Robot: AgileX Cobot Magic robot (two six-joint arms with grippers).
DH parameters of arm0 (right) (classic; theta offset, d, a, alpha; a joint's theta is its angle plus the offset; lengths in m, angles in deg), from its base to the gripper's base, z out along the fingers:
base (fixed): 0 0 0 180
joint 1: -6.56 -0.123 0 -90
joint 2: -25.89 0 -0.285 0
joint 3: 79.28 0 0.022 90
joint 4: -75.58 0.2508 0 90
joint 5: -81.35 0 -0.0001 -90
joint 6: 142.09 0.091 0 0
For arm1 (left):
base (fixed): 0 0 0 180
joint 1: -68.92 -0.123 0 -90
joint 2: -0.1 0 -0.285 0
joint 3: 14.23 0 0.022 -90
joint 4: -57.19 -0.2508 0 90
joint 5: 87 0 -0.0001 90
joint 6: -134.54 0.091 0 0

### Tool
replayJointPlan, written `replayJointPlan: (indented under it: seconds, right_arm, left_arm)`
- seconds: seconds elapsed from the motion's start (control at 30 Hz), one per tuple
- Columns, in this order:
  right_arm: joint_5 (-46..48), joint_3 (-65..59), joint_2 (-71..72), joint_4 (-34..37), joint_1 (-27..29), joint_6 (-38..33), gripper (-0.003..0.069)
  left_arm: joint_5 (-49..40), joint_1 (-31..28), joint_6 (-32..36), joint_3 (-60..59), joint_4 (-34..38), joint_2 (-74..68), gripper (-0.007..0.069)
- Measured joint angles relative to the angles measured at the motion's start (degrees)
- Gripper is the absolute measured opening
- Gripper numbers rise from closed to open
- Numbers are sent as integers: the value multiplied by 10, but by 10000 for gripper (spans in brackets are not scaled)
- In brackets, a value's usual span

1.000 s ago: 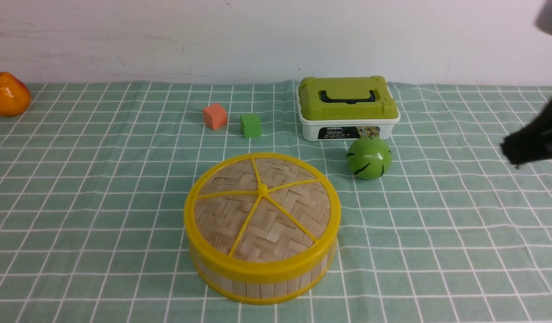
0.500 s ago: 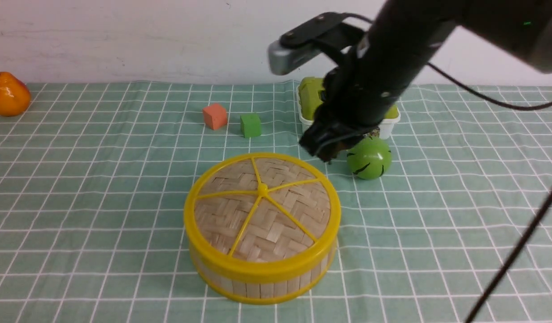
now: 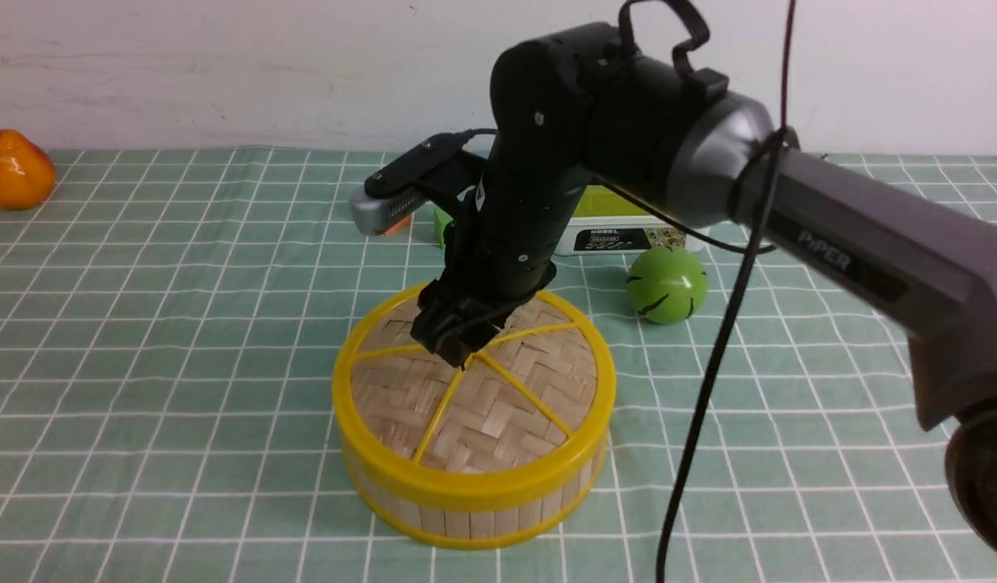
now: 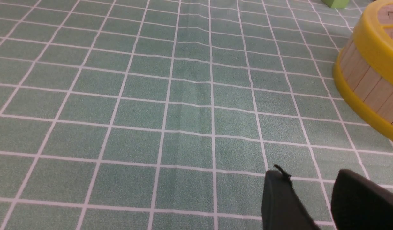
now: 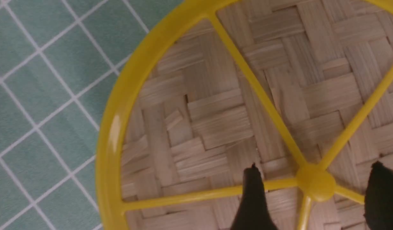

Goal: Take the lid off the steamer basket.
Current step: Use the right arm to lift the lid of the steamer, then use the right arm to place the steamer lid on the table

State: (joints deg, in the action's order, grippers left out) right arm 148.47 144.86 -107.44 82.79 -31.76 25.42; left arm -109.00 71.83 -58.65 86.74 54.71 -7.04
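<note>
In the front view the right gripper [image 3: 456, 348] hides the centre knob [image 5: 316, 182], and the wrist view cuts off its fingers. The lid [image 3: 482, 413] is a woven bamboo disc with yellow plastic spokes, seated on the wooden-slat steamer basket [image 3: 466, 514]. The jaws stand apart, straddling the knob just beneath. The left gripper [image 4: 309, 180] shows a narrow gap, with the basket near it.

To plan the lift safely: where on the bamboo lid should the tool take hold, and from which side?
Grip the small centre knob, coming straight down. The lid lies flat on the basket and its rim looks too wide to span; the knob stands up where the spokes meet. The right tool hangs open over it, one finger each side.
</note>
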Motion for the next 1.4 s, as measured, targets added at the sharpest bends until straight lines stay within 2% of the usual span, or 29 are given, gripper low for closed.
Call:
replayJointPlan:
  seconds: [0.13, 0.33, 0.37, 0.63, 0.77, 0.87, 1.1, 1.13, 1.17, 1.3, 1.4]
  right_arm:
    - [-16, 0, -15, -3, 0, 0, 361]
    - [-22, 4, -18, -5, 1, 3, 91]
    - [-21, 6, -18, -8, 1, 10, 75]
    - [28, 49, 12, -52, 0, 26, 83]
    - [42, 73, 86, -89, 9, 26, 83]
    - [44, 46, 157, -88, 35, 29, 83]
    - [46, -132, 286, -84, 136, 30, 83]
    - [37, -213, 318, -75, 180, 37, 83]
    - [32, -237, 323, -72, 188, 38, 83]
    - [-49, -357, 350, -37, 242, 46, 83]
    - [-163, -458, 345, -9, 271, 46, 83]
  left_arm:
    - [0, 0, 0, 0, 0, 0, 239]
    - [0, 0, 0, 0, 0, 0, 239]
    - [0, 0, 0, 0, 0, 0, 239]
    - [0, 0, 0, 0, 0, 0, 239]
    - [0, 0, 0, 0, 0, 0, 239]
    - [0, 0, 0, 0, 0, 0, 239]
    - [0, 0, 0, 0, 0, 0, 239]
    - [0, 0, 0, 0, 0, 0, 239]
    - [0, 0, 0, 0, 0, 0, 239]
    - [0, 0, 0, 0, 0, 0, 239]
    - [0, 0, 0, 0, 0, 0, 239]
